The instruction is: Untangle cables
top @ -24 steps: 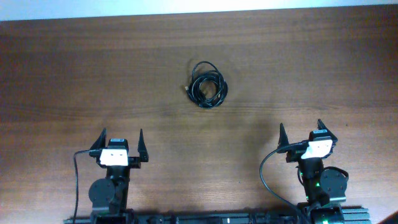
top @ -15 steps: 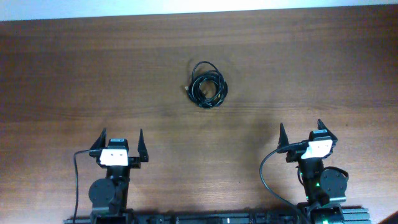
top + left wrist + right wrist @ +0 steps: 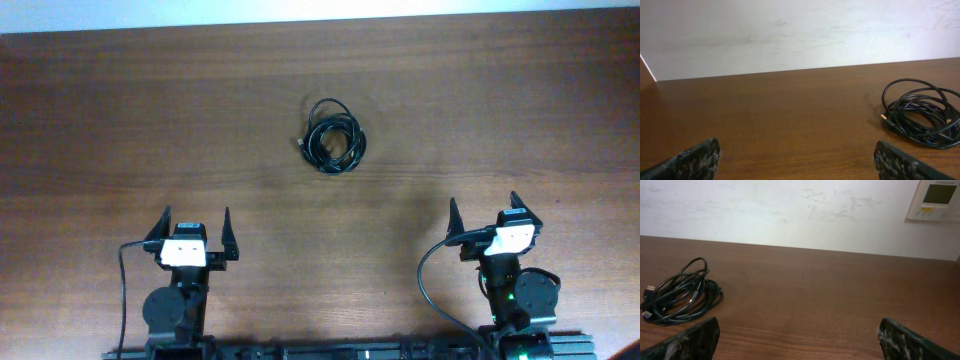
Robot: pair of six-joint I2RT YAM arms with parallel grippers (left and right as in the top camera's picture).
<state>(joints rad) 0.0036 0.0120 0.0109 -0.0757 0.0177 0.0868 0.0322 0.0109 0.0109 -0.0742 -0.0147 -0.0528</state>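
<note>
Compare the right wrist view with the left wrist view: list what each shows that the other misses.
Only the right wrist view shows the white wall panel with a small screen. Only the left wrist view shows a brown wedge at the wall's left end. Both show the coiled black cable bundle on the brown table, the pale wall, and an open hand: left hand, right hand.

Blk arms (image 3: 172,310), wht wrist blocks (image 3: 183,252), pointed dark jaws, blk cables (image 3: 428,278) (green LED (image 3: 519,296), right).

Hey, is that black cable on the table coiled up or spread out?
Coiled up. The black cable lies in one compact bundle of overlapping loops on the table, with a plug end sticking out at its edge.
</note>
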